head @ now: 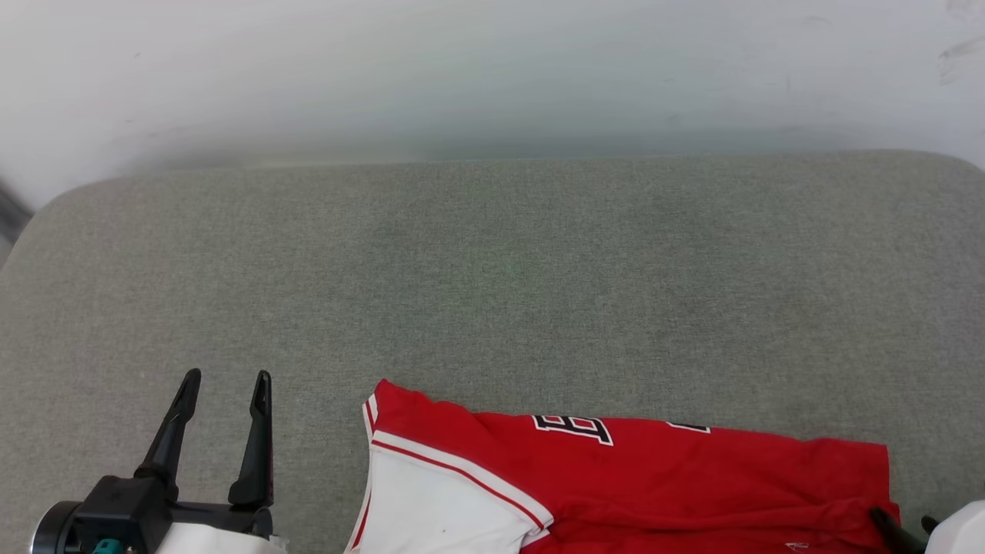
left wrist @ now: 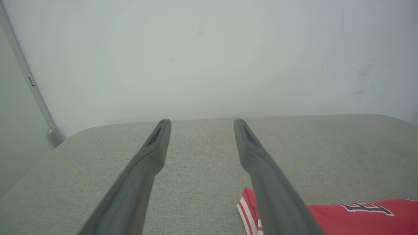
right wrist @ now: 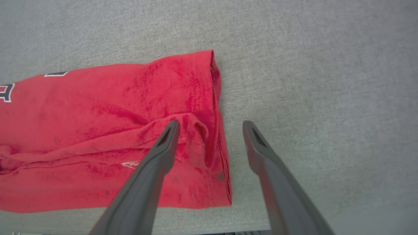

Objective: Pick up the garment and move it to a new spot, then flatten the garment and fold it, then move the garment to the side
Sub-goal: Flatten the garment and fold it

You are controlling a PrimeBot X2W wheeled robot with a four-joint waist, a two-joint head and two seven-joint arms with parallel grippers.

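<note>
The garment (head: 654,477) is a red jersey with a white sleeve (head: 439,508) and dark lettering. It lies folded into a long strip at the near edge of the grey padded surface (head: 492,292). My left gripper (head: 225,378) stands open to the left of the sleeve end, apart from the cloth, with nothing between its fingers. In the left wrist view the left gripper (left wrist: 201,122) points toward the wall, with the garment (left wrist: 359,215) at the lower right. My right gripper (right wrist: 211,124) is open over the hem end of the garment (right wrist: 98,124), one finger above cloth, the other above bare surface.
A pale wall (head: 492,69) rises behind the padded surface. A grey upright rail (left wrist: 32,88) runs down the wall at the surface's far left corner. The garment's near side lies close to the front edge (right wrist: 196,222) of the surface.
</note>
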